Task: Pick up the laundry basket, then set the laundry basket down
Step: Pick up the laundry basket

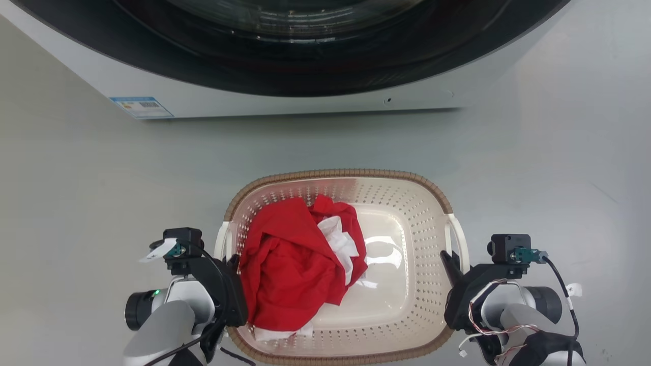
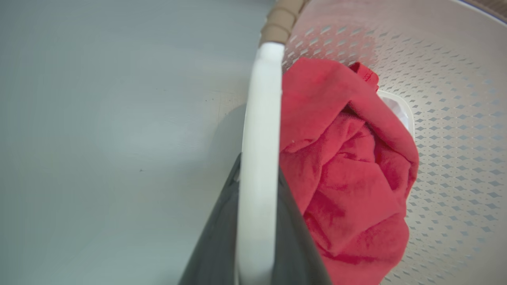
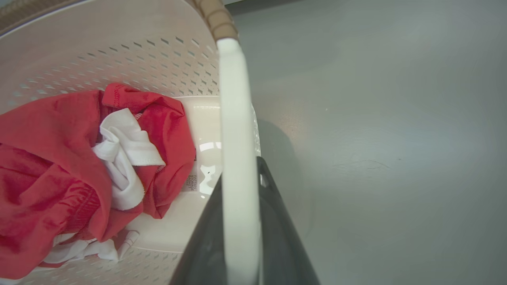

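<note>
Left gripper [image 1: 233, 260]: dark fingers [image 2: 214, 245] are clamped either side of the white left handle [image 2: 259, 118]; right gripper [image 1: 448, 256] is clamped on the white right handle [image 3: 235, 118]. The cream-white, brown-rimmed perforated plastic laundry basket [image 1: 407, 203] is held between them at lower centre of the head view, a red cloth [image 1: 290, 264] and a white cloth [image 1: 339, 240] contained in its left half. A white washing machine [image 1: 254, 104] is shown along the top edge.

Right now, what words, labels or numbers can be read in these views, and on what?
Blue-and-white sticker on the washing machine: too small to read.
Printed label on the floor of the laundry basket: too blurred to read.
No other text is legible.
</note>
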Motion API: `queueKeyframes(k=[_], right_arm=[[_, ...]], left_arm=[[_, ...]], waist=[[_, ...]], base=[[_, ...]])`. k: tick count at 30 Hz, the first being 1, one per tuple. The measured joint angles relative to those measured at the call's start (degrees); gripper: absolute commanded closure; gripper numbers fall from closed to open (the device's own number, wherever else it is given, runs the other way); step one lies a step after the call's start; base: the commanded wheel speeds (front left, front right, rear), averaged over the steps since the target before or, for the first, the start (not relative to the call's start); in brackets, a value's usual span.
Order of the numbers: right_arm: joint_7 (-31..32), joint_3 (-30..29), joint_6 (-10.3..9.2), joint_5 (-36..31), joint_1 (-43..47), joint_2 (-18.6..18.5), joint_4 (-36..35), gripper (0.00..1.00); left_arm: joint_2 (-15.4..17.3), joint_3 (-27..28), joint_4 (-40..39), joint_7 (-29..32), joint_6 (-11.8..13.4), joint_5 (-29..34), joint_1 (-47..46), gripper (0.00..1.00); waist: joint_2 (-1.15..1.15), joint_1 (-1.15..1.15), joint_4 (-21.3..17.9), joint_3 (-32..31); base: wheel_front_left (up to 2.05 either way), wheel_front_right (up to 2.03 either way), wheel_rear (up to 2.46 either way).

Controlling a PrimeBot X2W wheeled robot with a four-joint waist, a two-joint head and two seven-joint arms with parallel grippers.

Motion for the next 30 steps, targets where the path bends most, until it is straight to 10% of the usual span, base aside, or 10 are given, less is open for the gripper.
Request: queueKeyframes(k=[30], right_arm=[[13.2,0.8,0.62,10.1,11.1,0.8,2.7,1.00]], left_arm=[[-0.5,0.0,1.5,9.9,0.0,-4.6,12.2,1.00]], waist=[[-0.01,0.00,-0.7,-24.4]], base=[[0.00,0.00,0.00]])
